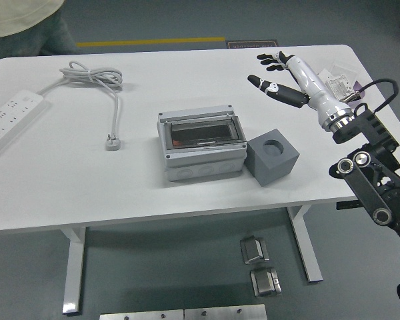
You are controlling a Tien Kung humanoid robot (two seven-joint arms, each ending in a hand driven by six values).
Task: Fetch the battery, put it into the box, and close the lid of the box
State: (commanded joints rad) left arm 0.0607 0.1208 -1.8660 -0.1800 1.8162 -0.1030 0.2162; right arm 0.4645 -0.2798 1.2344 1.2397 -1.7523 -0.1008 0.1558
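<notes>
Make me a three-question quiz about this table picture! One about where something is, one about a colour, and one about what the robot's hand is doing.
1. Where is the grey cube?
A. Right of the box, touching it
B. On the power strip
C. Inside the box

2. What colour is the dish at the table's far right?
A. Green
B. Purple
C. Orange

3. What is the right hand doing?
A. Gripping the cube
B. Pressing the lid
C. Held open above the table

Answers:
1. A, the cube sits against the box's right corner.
2. B, its rim shows purple.
3. C, its fingers are spread and hold nothing.
</notes>
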